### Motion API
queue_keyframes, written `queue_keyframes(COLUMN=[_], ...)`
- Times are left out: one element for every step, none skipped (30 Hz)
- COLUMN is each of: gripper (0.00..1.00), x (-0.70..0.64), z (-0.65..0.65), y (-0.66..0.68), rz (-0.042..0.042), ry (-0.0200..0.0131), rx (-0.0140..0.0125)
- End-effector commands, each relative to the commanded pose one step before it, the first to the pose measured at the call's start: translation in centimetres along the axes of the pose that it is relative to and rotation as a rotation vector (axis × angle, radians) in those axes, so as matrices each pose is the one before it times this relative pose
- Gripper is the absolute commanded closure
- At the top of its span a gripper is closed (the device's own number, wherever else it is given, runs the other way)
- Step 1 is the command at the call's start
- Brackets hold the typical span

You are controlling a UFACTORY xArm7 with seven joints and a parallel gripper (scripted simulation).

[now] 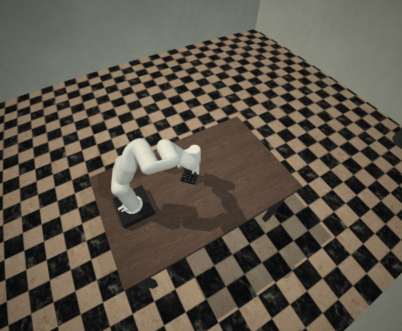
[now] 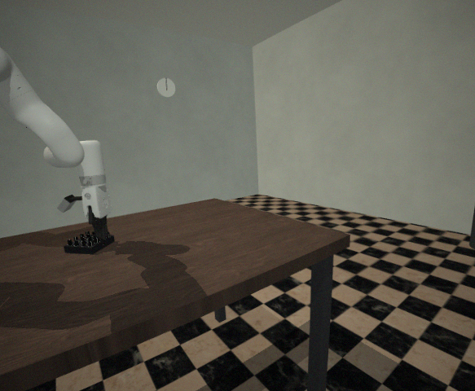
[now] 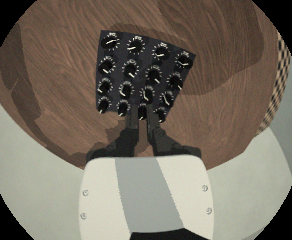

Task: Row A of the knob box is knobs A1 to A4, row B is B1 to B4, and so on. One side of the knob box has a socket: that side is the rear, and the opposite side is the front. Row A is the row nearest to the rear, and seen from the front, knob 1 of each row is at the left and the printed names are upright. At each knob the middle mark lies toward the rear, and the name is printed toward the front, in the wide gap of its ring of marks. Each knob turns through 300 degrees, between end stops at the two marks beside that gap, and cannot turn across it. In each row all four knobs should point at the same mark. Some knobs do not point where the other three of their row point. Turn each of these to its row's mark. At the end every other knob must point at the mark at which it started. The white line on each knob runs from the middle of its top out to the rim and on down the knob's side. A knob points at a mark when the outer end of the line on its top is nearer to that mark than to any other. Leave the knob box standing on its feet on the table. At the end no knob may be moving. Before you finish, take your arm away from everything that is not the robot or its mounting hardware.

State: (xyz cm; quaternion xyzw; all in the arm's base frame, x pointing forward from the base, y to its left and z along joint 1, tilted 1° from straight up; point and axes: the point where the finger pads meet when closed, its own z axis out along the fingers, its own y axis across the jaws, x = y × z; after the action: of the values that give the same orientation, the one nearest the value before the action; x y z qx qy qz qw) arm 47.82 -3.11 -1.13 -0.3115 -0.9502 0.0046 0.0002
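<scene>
In the top view, the knob box (image 1: 188, 176) (image 2: 78, 249) (image 3: 118, 76) sits on the worktop (image 1: 250, 160) (image 2: 229, 239) (image 3: 56, 65), directly below the claw (image 1: 196, 173) (image 2: 98, 237) (image 3: 142, 112).

In the exterior view, the claw points down at one end of the knob box; any lettering is unreadable.

In the wrist view, pale printing marks the knob box, too small to read. The claw's fingers stand close together over its nearest row, a knob (image 3: 142, 112) showing between them; whether they pinch it, I cannot tell.

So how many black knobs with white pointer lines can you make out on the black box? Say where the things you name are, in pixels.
16 black knobs (image 2: 70, 242) (image 3: 130, 70), in four rows of four across the black box (image 1: 183, 180) (image 2: 77, 251) (image 3: 117, 78). The black fingers (image 2: 100, 229) partly cover the row nearest them; none seems fully hidden.
</scene>
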Motion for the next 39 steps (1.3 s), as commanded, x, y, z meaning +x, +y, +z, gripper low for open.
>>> queue_keyframes(gripper=[0.92,0.92,0.92,0.92,0.92,0.92,0.92,0.92,0.92,0.92,0.92,0.92,0.92,0.92,0.92,0.92,0.92,0.92,0.92,0.92,0.92,0.92,0.92,0.92,0.92,0.92,0.92,0.92,0.92,0.92,0.92,0.92,0.92,0.92,0.92,0.92,0.92,0.92,0.92], x=[-0.135,0.0,0.0,0.0,0.0,0.0,0.0,0.0,0.0,0.0,0.0,0.0,0.0,0.0,0.0,0.0,0.0,0.0,0.0,0.0,0.0,0.0,0.0,0.0,0.0,0.0,0.0,0.0,0.0,0.0,0.0,0.0,0.0,0.0,0.0,0.0,0.0,0.0,0.0], z=[-0.15,0.0,0.0,0.0,0.0,0.0,0.0,0.0,0.0,0.0,0.0,0.0,0.0,0.0,0.0,0.0,0.0,0.0,0.0,0.0,0.0,0.0,0.0,0.0,0.0,0.0,0.0,0.0,0.0,0.0,0.0,0.0,0.0,0.0,0.0,0.0,0.0,0.0,0.0], y=[0.093,0.0,0.0,0.0,0.0,0.0,0.0,0.0,0.0,0.0,0.0,0.0,0.0,0.0,0.0,0.0,0.0,0.0,0.0,0.0,0.0,0.0,0.0,0.0,0.0,0.0,0.0,0.0,0.0,0.0,0.0,0.0,0.0,0.0,0.0,0.0,0.0,0.0,0.0], rz=[0.04855,0.0,0.01597,0.01518,0.01437,0.01357,0.01275,0.01194,0.01112,0.01031,0.0095,0.00871,0.00792,0.00716,0.00641,0.00568,0.00498,0.0,0.0,0.00431,0.00367,0.00307,0.00251,0.002,0.00153,0.00112,0.00077,0.00047,0.00025,0.00009,0.00001,0.0,0.0,0.0,0.0,0.0,0.0,0.0,0.0], ry=[-0.00594,0.0,0.0,0.0,0.0,0.0,-0.00001,0.0,0.0,0.0,0.0,0.0,0.0,0.0,0.0,0.0,0.0,0.0,0.0,0.0,0.0,0.0,0.0,0.0,0.0,0.0,0.0,0.0,0.0,0.0,0.0,0.0,0.0,0.0,0.0,0.0,0.0,0.0,0.0], rx=[-0.00004,0.0,0.0,0.0,0.0,0.0,-0.00001,0.0,0.0,-0.00001,0.0,0.0,0.0,0.0,0.0,0.0,0.0,0.0,0.0,0.0,0.0,0.0,0.0,0.0,0.0,0.0,0.0,0.0,0.0,0.0,0.0,0.0,0.0,0.0,0.0,0.0,0.0,0.0,0.0])
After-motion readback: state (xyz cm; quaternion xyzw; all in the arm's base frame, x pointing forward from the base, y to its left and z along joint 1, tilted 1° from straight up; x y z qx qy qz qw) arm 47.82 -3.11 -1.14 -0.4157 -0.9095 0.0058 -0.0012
